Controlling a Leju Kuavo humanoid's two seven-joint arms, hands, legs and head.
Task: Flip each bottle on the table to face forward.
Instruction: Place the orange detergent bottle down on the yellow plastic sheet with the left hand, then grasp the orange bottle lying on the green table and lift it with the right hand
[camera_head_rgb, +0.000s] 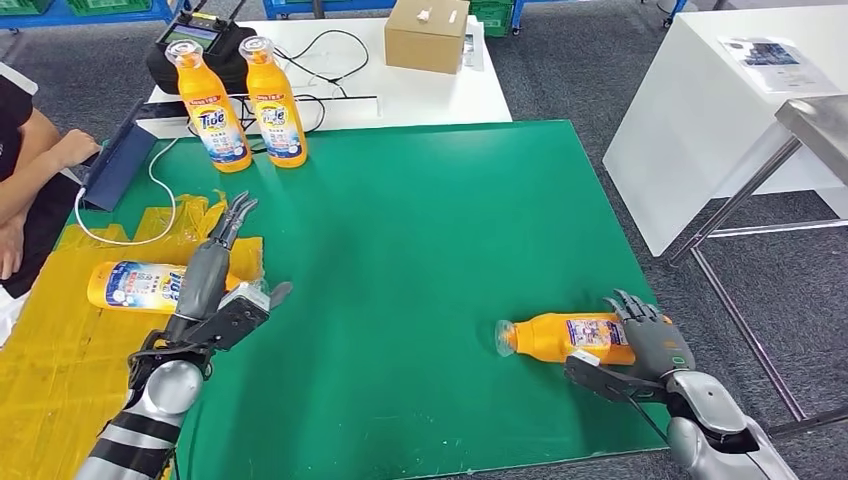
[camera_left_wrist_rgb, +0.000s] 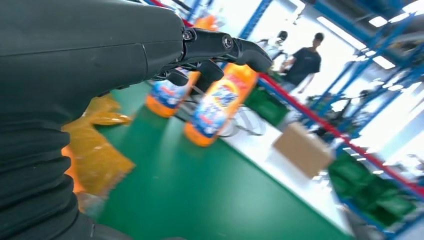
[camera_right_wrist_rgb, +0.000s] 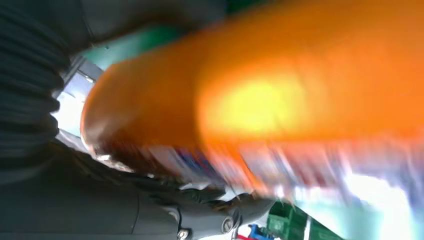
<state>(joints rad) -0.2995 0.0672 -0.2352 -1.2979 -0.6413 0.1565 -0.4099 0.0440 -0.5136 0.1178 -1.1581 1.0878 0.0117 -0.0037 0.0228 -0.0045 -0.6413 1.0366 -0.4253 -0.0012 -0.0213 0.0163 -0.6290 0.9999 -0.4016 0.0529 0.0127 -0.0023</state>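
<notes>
Right hand (camera_head_rgb: 650, 335) grasping lying bottle (camera_head_rgb: 570, 337) at base; left hand (camera_head_rgb: 215, 265) released. Lift base, pivot upright, label forward, on table (camera_head_rgb: 420, 220).

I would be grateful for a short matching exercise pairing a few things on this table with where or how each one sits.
Things:
1. bottle by the right hand
2. Tide bottle
3. cardboard box
4. bottle by the left hand

States:
A. standing upright at the far left of the green mat
B. lying on the yellow sheet
C. lying on the green mat, cap toward the middle
D. on the white table beyond the mat

Pairs: 1-C, 2-A, 3-D, 4-B
</notes>
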